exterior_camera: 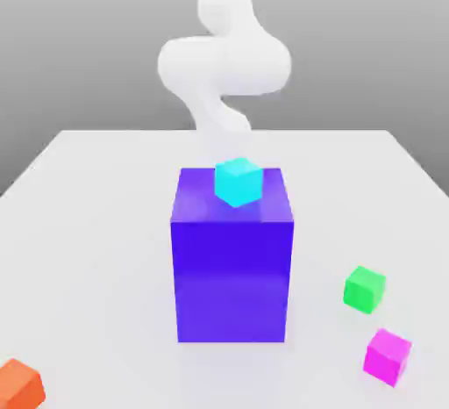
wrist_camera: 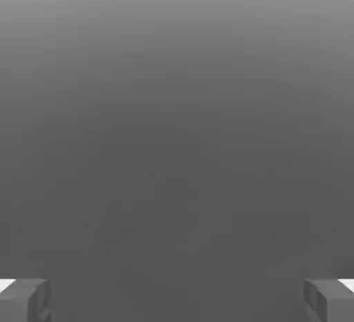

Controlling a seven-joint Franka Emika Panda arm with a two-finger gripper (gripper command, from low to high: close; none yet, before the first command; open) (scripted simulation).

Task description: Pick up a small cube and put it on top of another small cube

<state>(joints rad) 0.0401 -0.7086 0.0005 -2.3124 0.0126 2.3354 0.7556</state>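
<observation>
No writing or label anywhere on these blocks, every face is plain colour. Out on the white table (exterior_camera: 79, 223) we have four little cubes and one big block, so let's count them: one pink cube (exterior_camera: 388, 356), one green cube (exterior_camera: 364, 289), one orange cube (exterior_camera: 17, 385) and one cyan cube (exterior_camera: 238, 181), plus a single tall blue-purple block (exterior_camera: 232, 267) in the middle. The cyan one sits right on top of that block, near its middle. The pink cube lies on the table toward the exterior view's right, near the front, and the green cube is just behind it, near but apart, no contact between them. The orange cube is well away in the front corner on the exterior view's left. The white arm (exterior_camera: 224, 65) rises behind the block at the far side of the table, well apart from the pink cube and the green one. In the hand view the claw (wrist_camera: 177, 300) is released, its two grey fingertips (wrist_camera: 24, 300) standing wide at either side with nothing between them, just flat grey beyond.
</observation>
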